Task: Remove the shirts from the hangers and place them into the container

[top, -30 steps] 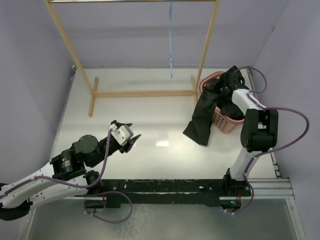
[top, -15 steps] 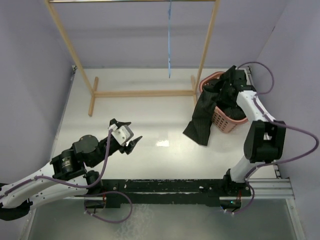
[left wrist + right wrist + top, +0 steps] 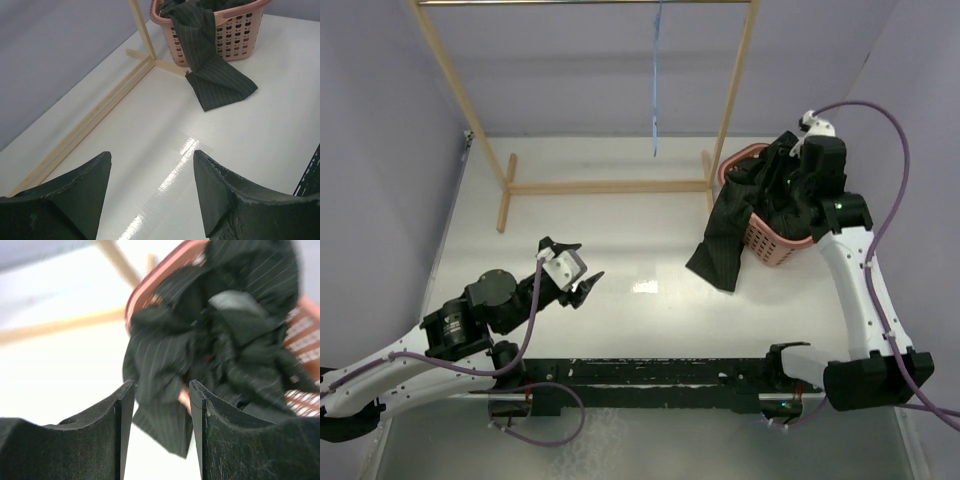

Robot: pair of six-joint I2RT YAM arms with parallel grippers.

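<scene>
The right gripper (image 3: 159, 388) is hovering part-open and empty over the basket (image 3: 775, 250), the shirt (image 3: 728, 238) draping leftward over its rim (left gripper (image 3: 151, 155), open, empty, sitting farther off).

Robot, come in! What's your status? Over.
Left gripper open, empty. Right gripper open at basket. Shirt in basket, one end trailing onto table. Nothing blocking.

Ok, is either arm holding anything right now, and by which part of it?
Nothing is held. The left jaws stand open over the table; the right jaws stand open above the shirt, which lies partly in the basket.
</scene>
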